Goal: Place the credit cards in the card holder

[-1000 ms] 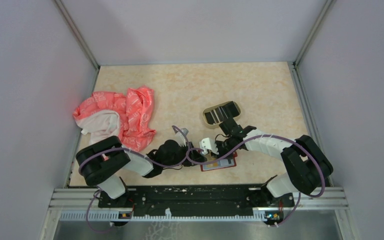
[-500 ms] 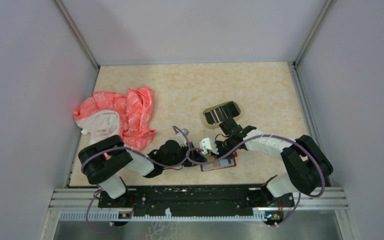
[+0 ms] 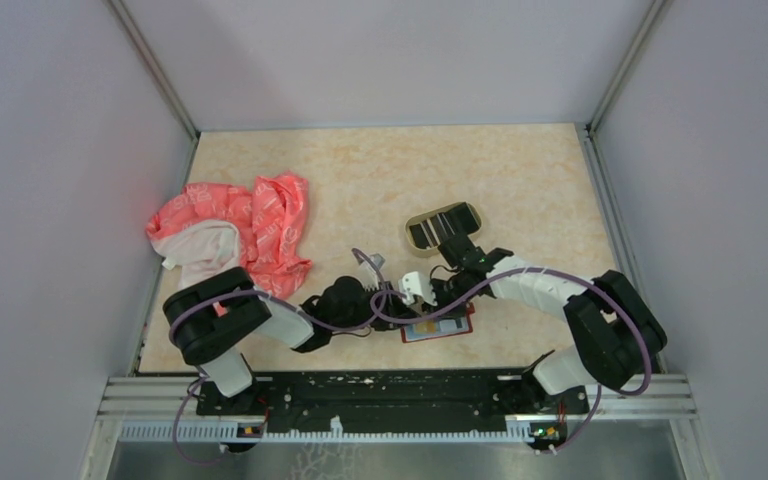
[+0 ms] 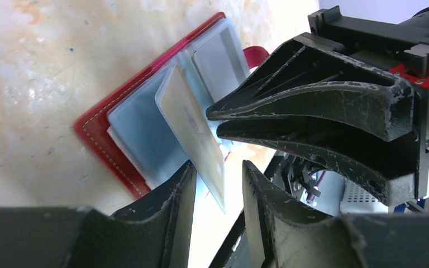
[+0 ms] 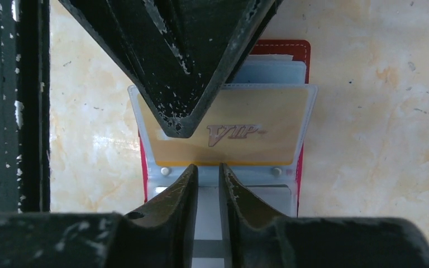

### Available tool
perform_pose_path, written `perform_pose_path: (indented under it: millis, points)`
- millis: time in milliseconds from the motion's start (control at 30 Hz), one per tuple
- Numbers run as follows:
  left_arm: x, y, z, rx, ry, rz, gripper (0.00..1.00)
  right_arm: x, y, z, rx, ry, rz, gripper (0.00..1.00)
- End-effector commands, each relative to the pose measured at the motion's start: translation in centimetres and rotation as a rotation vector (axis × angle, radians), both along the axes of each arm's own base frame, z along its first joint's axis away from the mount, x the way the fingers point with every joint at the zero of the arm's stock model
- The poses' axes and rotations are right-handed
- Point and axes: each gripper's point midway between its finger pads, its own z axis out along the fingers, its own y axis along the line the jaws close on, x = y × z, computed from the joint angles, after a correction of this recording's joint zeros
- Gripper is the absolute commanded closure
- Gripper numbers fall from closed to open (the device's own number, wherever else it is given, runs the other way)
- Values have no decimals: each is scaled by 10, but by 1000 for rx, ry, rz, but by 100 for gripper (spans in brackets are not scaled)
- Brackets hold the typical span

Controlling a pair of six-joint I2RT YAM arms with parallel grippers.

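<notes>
Since the gold card [image 4: 192, 134] has to slide into a clear sleeve [image 5: 251, 170], the left gripper [image 4: 218, 167] at the bottom of its view straddles the card's edge, fingers [image 4: 173, 192] slightly apart. The right gripper [image 5: 207, 167], nearly closed on I cannot tell what, seems to steady the open red card holder [image 4: 139, 125], low centre overhead.

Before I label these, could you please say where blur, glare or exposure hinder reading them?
Left wrist: its own pincer fingers are blurred, and the gap beside the gold-tan plastic card is blown out white. Right wrist: the card's lettering is sharp, the near fingers soft. Top external: evenly lit, the red leather-like card holder largely hidden.
</notes>
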Motion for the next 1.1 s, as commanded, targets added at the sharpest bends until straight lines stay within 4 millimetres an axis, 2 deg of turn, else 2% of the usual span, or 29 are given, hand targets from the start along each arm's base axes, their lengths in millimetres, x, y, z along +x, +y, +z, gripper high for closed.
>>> perform_pose_path:
  millis: [0,133,400,533,700,800,900,1000,1067]
  points:
    - [3,-14,25,-76,-41,-34,58,9,9,34,90,-14,-30,76]
    - [4,-20,30,-80,-52,-54,58,18,4,57,165,12,-91,73]
    - [6,-49,37,-119,-61,-136,53,65,-17,105,266,44,-390,72]
    - [10,-62,33,-117,-53,-157,50,79,-29,120,305,61,-471,68]
    - [12,-73,27,-111,-56,-181,49,84,-37,132,359,82,-512,66]
    - [14,-73,31,-109,-94,-185,48,85,-39,141,394,90,-526,66]
    - [15,-67,46,-105,-200,-199,48,86,-41,153,449,100,-535,65]
    - [22,-52,66,-57,-371,-187,46,89,-39,169,513,101,-537,63]
    - [35,-37,75,16,-516,-155,41,96,-38,180,535,76,-541,54]
